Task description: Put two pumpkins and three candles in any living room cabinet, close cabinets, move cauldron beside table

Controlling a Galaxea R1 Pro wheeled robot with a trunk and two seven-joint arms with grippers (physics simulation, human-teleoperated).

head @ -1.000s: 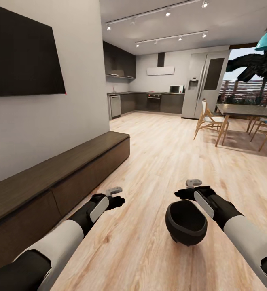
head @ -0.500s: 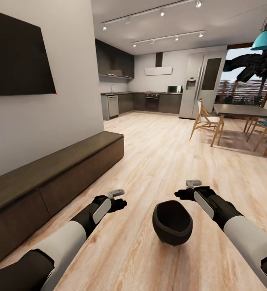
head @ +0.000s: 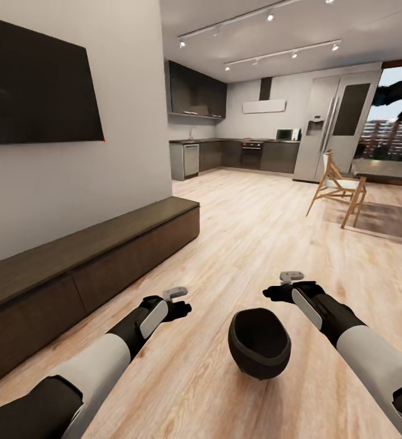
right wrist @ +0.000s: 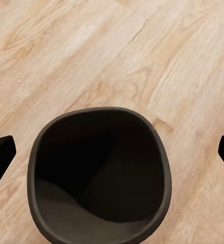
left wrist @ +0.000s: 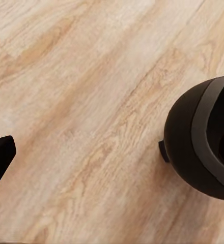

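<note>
The cauldron [head: 260, 343] is seen on the pale wooden floor [head: 274, 244], mouth upward, between the two arms and nearer the right one. In the right wrist view the cauldron [right wrist: 99, 175] lies between the two dark fingertips [right wrist: 0, 157] of the right end effector [head: 278, 292], which is released, with nothing touching it. The left end effector [head: 178, 306] is held above bare floor, well apart from the cauldron [left wrist: 201, 137]; it is released. The cabinet [head: 91, 262], long and dark brown, is set against the wall at the left with its fronts closed, below a dark wall screen [head: 36, 91]. A kitchen and wooden chairs [head: 338, 189] are seen farther off.
</note>
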